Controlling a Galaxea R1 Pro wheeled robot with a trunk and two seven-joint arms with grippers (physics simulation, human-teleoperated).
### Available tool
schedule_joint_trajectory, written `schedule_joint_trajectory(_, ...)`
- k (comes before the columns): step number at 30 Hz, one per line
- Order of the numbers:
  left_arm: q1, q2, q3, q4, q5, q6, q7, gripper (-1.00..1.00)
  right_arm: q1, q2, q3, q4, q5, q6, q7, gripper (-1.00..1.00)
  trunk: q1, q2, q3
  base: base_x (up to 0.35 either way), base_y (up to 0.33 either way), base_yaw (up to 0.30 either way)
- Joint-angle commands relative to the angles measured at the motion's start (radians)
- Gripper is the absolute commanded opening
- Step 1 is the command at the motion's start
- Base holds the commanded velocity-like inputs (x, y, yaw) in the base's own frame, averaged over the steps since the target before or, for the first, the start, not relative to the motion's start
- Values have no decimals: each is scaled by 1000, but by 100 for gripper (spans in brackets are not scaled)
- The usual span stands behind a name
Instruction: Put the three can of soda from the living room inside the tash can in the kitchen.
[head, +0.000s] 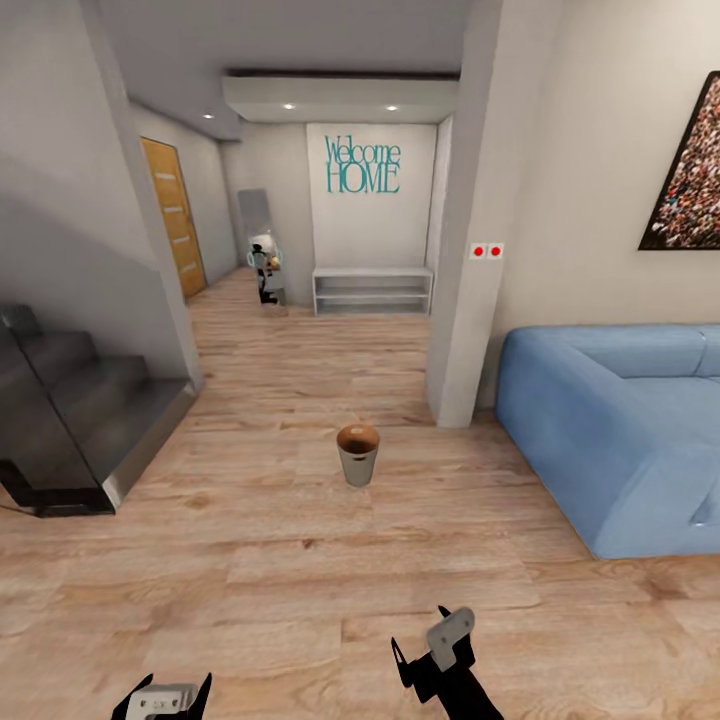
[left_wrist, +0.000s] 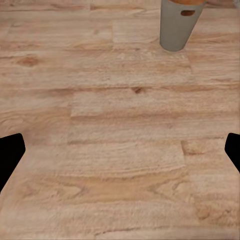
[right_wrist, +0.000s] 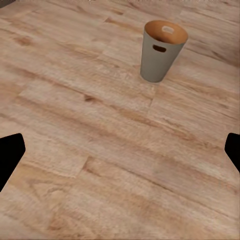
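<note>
Left pincer (head: 170, 697) low at the head view's bottom edge, fingers spread wide, nothing between them; left wrist view shows both fingertips (left_wrist: 10, 155) at opposite sides with bare floor (left_wrist: 120, 150) in the gap. Right pincer (head: 430, 650) just ahead of it, also wide open and empty; same picture in the right wrist view, fingertips (right_wrist: 10, 157) far apart over planks.

Bin (head: 358, 455): one, upright on the floor ahead of both pincers, well apart from them. Brown inside, pale grey outside, oval handle slot (right_wrist: 159, 48) near the rim. It stands alone; floor open all round it.

Edges around the open room:
- Right: one blue sofa (head: 620, 440), its front corner reaching toward the bin's side but well apart.
- Centre-right: one wall pillar (head: 465, 300) behind the bin, two red switches (head: 487, 251) on it.
- Left: one dark staircase (head: 80, 420), bottom step near the floor lane.
- Between stairs and pillar: a corridor running back to one white shelf unit (head: 372, 290) under "Welcome HOME" lettering (head: 362, 166); one wooden door (head: 175, 215) at its left wall.
- One framed picture (head: 690, 170) above the sofa.
</note>
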Motion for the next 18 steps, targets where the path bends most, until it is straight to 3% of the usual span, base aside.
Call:
schedule_joint_trajectory(1,0,0,0,0,0,0,1,100,0,0,0,0,0,0,0,100,0,0,0,324,0,0)
schedule_joint_trajectory(18,0,0,1,1,0,0,1,100,0,0,0,-1,0,0,1,100,0,0,0,324,0,0)
